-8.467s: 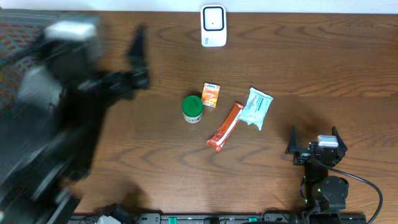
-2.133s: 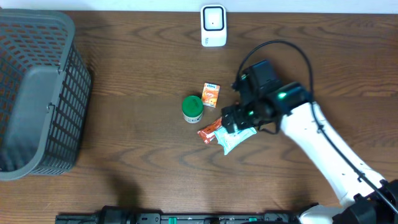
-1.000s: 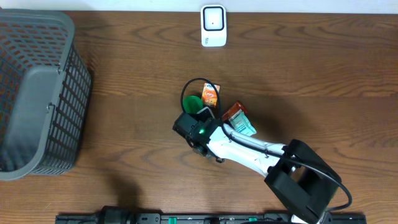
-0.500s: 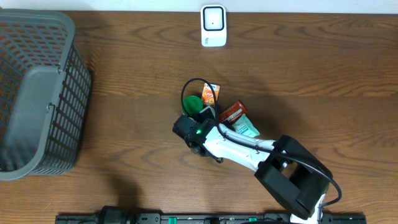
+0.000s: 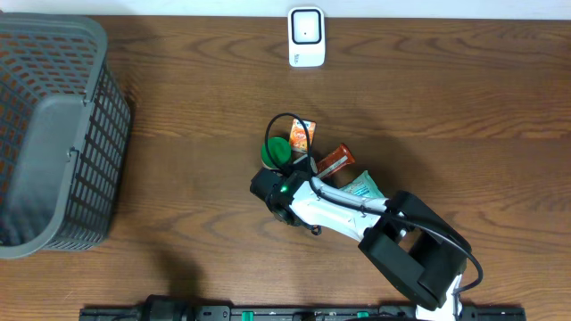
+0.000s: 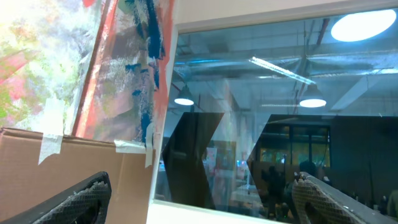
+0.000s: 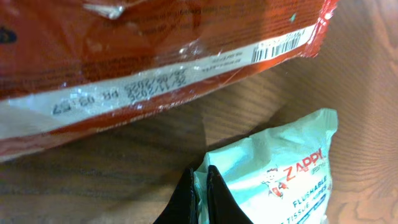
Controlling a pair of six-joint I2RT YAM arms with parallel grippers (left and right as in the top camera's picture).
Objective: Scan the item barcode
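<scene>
We log | right gripper (image 7: 200, 180): fingers together at the Zappy wipes pack (image 7: 273, 174) corner, we judge to shift it a short way across the table | left gripper (image 6: 200, 186): jaws apart, idle.

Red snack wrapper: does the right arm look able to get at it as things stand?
Probably yes. The red snack wrapper lies just beyond the right end effector, barcode showing, with nothing on top of it. The end effector is shut beside the tissue pack, though, so it would have to open first.
</scene>
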